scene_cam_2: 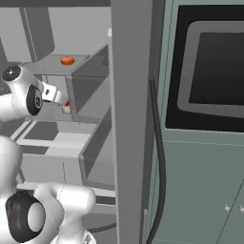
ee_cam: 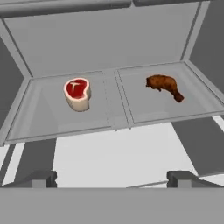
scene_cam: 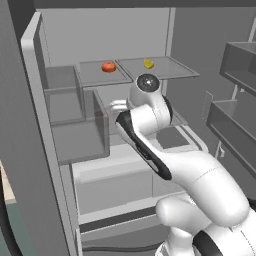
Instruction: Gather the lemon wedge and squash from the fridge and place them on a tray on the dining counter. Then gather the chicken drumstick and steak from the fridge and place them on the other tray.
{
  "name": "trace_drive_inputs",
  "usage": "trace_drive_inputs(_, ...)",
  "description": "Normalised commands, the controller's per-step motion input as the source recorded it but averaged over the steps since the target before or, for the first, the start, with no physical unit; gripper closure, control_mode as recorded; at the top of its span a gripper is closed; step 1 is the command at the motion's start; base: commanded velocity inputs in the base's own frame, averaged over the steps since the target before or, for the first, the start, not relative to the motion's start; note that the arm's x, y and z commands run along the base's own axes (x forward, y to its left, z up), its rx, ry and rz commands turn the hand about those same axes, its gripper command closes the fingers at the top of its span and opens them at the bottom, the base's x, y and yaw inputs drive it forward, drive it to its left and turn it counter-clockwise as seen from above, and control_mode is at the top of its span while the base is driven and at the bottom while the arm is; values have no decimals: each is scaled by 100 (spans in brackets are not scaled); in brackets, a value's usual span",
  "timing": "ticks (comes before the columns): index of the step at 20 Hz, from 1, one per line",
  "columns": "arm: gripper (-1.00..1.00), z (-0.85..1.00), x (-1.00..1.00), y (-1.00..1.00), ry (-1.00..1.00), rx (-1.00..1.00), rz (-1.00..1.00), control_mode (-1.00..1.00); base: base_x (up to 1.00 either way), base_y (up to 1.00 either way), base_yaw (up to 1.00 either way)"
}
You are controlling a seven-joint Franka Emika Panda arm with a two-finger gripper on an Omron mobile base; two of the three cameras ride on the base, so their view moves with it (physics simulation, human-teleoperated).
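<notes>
Fridge shelves fill my view: steak [ee_cam: 77, 92] and chicken drumstick [ee_cam: 164, 85] lie well apart on one shelf [ee_cam: 109, 113]. My claw [ee_cam: 112, 178] hangs wide, empty. I'd judge the steak soft, slippery; pinch across its pale rim.

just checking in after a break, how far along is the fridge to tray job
Nothing looks delivered yet. The squash and lemon wedge sit on the upper fridge shelf. The steak and chicken drumstick lie on the shelf below. In hand: nothing, the gripper is open and empty, facing that lower shelf. All four pickups and tray placements remain.
</notes>
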Motion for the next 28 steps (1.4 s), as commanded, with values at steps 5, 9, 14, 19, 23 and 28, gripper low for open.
trace_drive_inputs(5, -100, -33, 1, 34, 12, 1, 8, -100, 0, 0, 0)
trace_drive_inputs(9, -100, -41, 16, 16, 4, 0, 6, -100, 0, 0, 0)
trace_drive_inputs(14, -100, -25, 19, 0, 3, 0, 3, -100, 0, 0, 0)
trace_drive_inputs(19, -100, -13, 28, -1, 6, 0, 0, -100, 0, 0, 0)
trace_drive_inputs(23, -100, -25, 34, 0, 0, 0, 0, -100, 0, 0, 0)
trace_drive_inputs(28, -100, -24, 50, 0, 1, 0, 1, -100, 0, 0, 0)
